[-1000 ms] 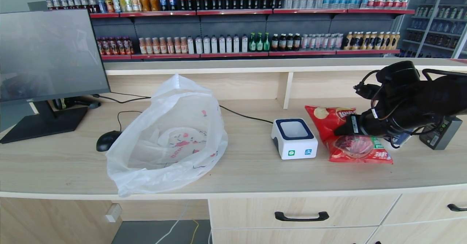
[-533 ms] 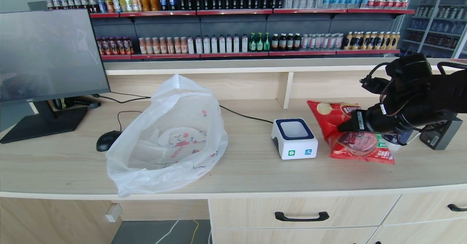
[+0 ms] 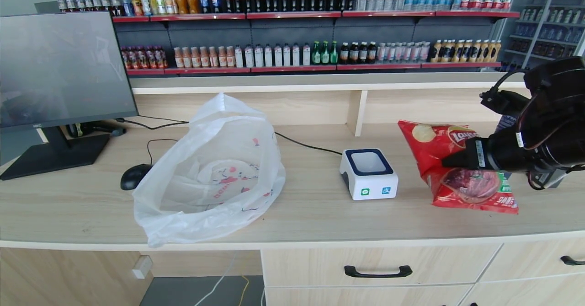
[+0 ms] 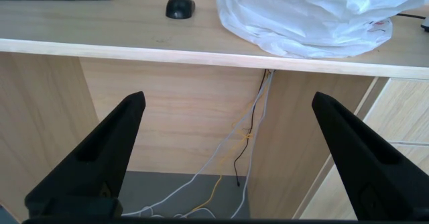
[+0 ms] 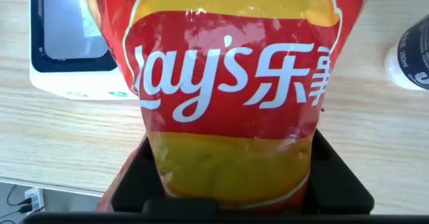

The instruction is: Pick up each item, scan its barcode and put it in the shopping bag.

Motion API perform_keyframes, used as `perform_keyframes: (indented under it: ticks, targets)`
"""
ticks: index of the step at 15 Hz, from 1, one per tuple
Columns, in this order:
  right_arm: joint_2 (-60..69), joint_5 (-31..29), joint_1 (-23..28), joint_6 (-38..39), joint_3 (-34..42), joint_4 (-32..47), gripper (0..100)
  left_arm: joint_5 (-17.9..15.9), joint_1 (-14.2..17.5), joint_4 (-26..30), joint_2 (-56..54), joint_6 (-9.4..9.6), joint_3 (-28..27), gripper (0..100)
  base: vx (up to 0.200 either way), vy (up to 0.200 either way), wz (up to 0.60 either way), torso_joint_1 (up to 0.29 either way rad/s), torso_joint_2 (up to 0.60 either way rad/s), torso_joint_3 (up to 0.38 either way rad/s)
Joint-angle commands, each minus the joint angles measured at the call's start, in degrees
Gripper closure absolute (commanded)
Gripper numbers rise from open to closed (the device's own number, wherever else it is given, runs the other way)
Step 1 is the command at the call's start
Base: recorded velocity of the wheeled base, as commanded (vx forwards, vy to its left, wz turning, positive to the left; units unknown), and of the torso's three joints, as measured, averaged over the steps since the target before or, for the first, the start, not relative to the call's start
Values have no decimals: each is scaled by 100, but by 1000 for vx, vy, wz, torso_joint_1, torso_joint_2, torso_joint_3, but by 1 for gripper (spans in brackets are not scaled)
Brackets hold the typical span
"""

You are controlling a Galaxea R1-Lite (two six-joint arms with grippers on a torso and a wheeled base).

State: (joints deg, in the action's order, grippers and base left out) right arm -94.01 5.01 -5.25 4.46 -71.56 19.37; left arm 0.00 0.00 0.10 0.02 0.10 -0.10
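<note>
Overhead, the head view shows the checkout counter [image 3: 311, 214]. The right gripper [image 3: 457, 162] is at the counter's right end, pinching a red bag of crisps [image 3: 450, 143] across its middle. One black finger [image 3: 461, 159] lies over the bag's face. The bag of crisps is tilted, its top toward the back edge. Whether its lower end touches the counter cannot be told. The white barcode scanner [image 3: 368, 173] stands just to the left of it and apart from it, window upward, midway between the front and back edges. The translucent shopping bag [image 3: 210, 173] slumps open left of centre, reaching nearly to the front edge. A black mouse [image 3: 133, 176] lies just beside its left side, and a monitor [image 3: 59, 68] stands at the left back corner.

The right wrist view adds the grip itself. The bag of crisps [image 5: 234, 83] sits between both fingers of the right gripper [image 5: 234, 184], one at each side edge. The barcode scanner [image 5: 67, 43] lies beyond, and a bottle [image 5: 410, 56] stands on the counter to the bag's other side.

The left wrist view supplies the left gripper [image 4: 228, 157]. Its fingers are spread wide with nothing between them, below the front edge of the counter [image 4: 134, 23] and before the wooden front panel, where cables [image 4: 248, 137] hang. The shopping bag [image 4: 301, 16] and mouse [image 4: 179, 7] show above that edge.
</note>
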Motion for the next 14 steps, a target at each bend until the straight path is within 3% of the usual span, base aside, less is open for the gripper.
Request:
perform_keyframes:
  ticks: [1, 8, 14]
  targets:
    - [797, 0, -11, -7, 511, -109, 100, 0, 0, -1, -2, -1, 10, 0, 0, 0, 0, 0, 0, 0]
    - [3021, -18, -11, -112, 2146, -320, 100, 0, 0, -1, -2, -1, 1, 0, 0, 0, 0, 0, 0, 0]
    - [4629, -26, -11, -349, 3051, -531, 100, 0, 0, -1, -2, -1, 1, 0, 0, 0, 0, 0, 0, 0]
